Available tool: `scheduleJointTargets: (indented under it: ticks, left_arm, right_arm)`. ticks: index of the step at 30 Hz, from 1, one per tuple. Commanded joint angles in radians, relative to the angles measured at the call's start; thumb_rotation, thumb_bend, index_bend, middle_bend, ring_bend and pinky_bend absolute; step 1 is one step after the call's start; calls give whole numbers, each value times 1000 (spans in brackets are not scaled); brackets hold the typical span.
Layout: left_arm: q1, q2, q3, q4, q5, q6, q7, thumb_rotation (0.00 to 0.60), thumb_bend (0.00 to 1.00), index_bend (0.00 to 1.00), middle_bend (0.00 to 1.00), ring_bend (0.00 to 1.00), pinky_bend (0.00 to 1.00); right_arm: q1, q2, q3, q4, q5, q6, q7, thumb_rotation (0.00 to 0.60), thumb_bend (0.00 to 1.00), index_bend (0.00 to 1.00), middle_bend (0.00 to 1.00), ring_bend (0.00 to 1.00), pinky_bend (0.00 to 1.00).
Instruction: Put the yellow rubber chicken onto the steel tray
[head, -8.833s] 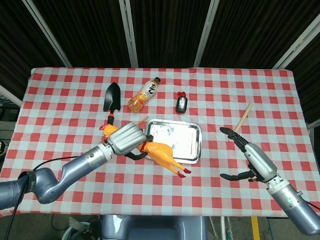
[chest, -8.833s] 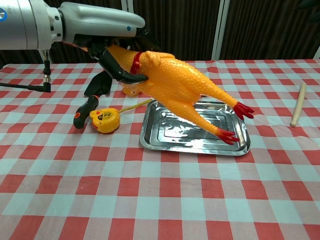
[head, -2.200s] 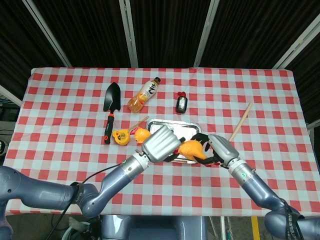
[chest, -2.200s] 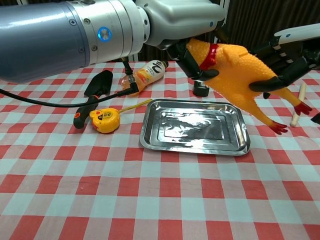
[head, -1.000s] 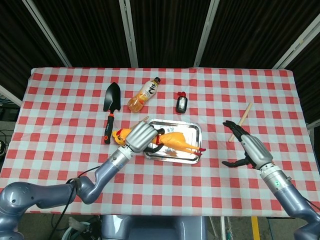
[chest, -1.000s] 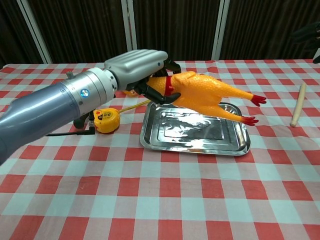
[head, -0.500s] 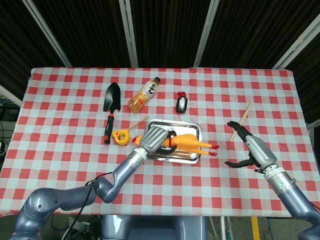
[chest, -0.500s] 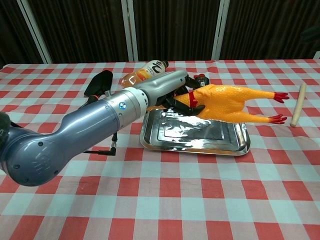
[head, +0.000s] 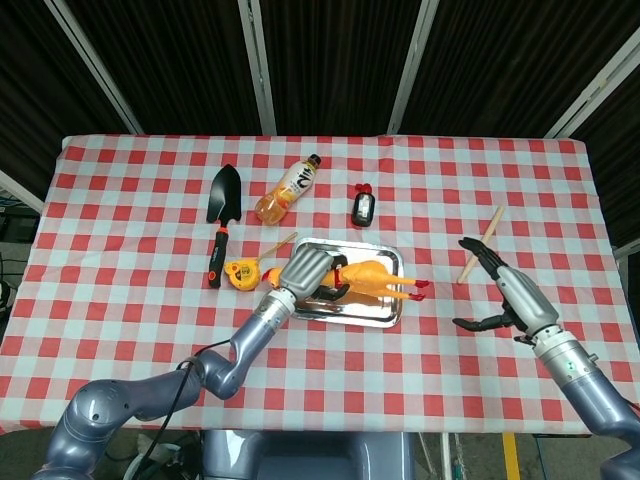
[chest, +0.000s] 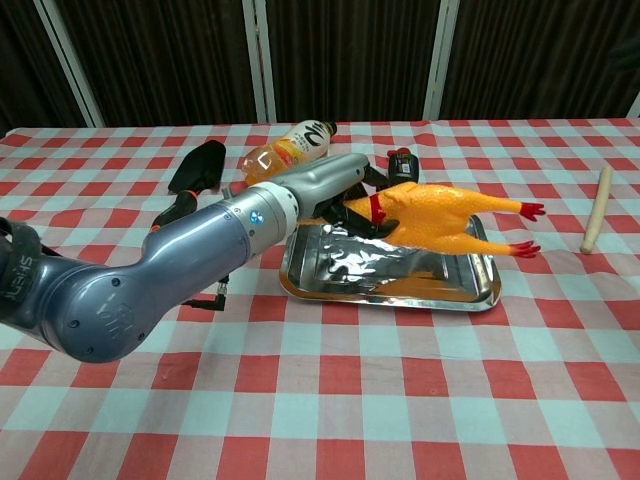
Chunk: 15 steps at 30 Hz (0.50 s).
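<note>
The yellow rubber chicken lies low over the steel tray, its red feet sticking out past the tray's right rim. My left hand grips the chicken at its neck, near the red collar, over the tray's left half. Whether the body rests on the tray's floor I cannot tell. My right hand hangs open well to the right of the tray, holding nothing; the chest view does not show it.
A yellow tape measure lies left of the tray, a black trowel beyond it. An orange drink bottle and a small black device sit behind the tray. A wooden stick lies at the right.
My left hand has lowered the chicken closer to the tray and carried it to the right. The right hand has barely moved.
</note>
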Motion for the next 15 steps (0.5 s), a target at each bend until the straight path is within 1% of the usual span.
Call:
scheduleJointTargets:
  ticks: [1, 5, 8, 10, 13, 15]
  left_arm:
    - [-8, -13, 0, 21, -5, -25, 16, 600, 321, 403, 463, 387, 379]
    - [-13, -18, 2, 31, -2, -39, 30, 600, 259, 273, 302, 242, 240]
    - [-14, -11, 3, 21, 3, -49, 40, 600, 211, 115, 156, 109, 135]
    - [-12, 0, 5, 8, 9, -45, 53, 600, 189, 33, 82, 42, 85]
    - [-1, 23, 8, -22, 25, -12, 80, 600, 177, 0, 24, 0, 37]
    - [12, 45, 9, -55, 34, 17, 96, 600, 177, 0, 22, 0, 29]
  right_arm:
    - [-4, 0, 2, 0, -2, 8, 5, 600, 160, 0, 0, 0, 118]
    - [-7, 2, 2, 0, -6, 14, 9, 600, 160, 0, 0, 0, 118]
    - [-8, 1, 2, 2, -6, 19, 11, 600, 160, 0, 0, 0, 118]
    - [-10, 0, 2, 2, -7, 22, 15, 600, 161, 0, 0, 0, 118]
    - [-12, -1, 2, 6, -10, 26, 20, 600, 161, 0, 0, 0, 118]
    - [-13, -3, 3, 9, -13, 31, 22, 600, 160, 0, 0, 0, 118]
